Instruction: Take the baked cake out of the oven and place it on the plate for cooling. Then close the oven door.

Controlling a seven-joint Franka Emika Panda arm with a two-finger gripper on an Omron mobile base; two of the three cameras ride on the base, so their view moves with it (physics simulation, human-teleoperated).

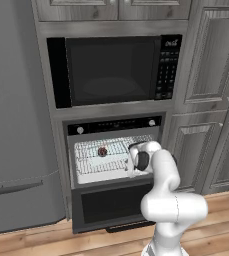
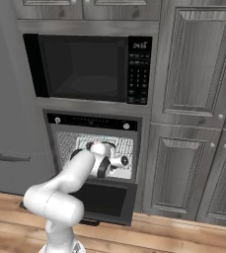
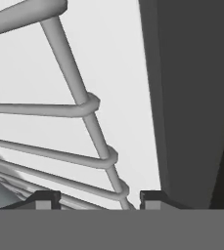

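The oven (image 1: 113,125) stands open, its door (image 1: 111,202) dropped down in front. The baked cake (image 1: 102,151), small, round and dark reddish-brown, sits on the silver wire rack (image 1: 98,157) left of centre. My hand (image 1: 138,159) reaches into the right side of the cavity at rack height, to the right of the cake and apart from it. In the hand view my gripper (image 3: 100,199) is open, with rack wires (image 3: 84,105) close ahead and the dark oven door (image 3: 191,97) on the right. Nothing is held. The plate is out of view.
A black microwave (image 1: 113,70) sits directly above the oven. Grey cabinet doors (image 1: 206,55) run to the right, and a tall grey fridge (image 1: 16,125) stands on the left. The open door juts out over the wooden floor (image 1: 36,242).
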